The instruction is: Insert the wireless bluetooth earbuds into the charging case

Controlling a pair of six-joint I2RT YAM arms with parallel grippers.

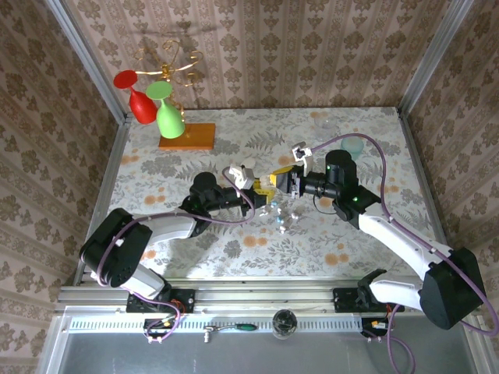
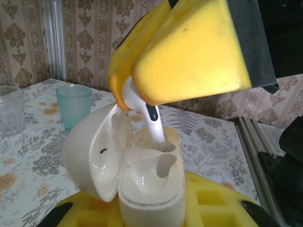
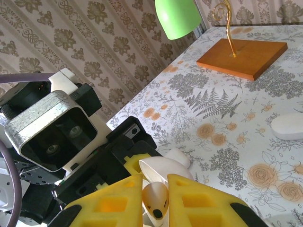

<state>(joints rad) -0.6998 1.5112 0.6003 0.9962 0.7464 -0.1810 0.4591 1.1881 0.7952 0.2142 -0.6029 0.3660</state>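
now r pincer (image 3: 155,201) clamping earbud (image 2: 155,124), stem in open case (image 2: 151,189)

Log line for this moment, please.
left jaws: shut on open charging case | right jaws: shut on earbud, stem at one slot | other slot: empty

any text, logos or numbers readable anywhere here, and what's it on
None can be read in any view.
Charging case: no brand or label shows; a tiny dark mark inside its open lid is too small to read.
Earbud, teal cup, wooden base: no lettering visible.
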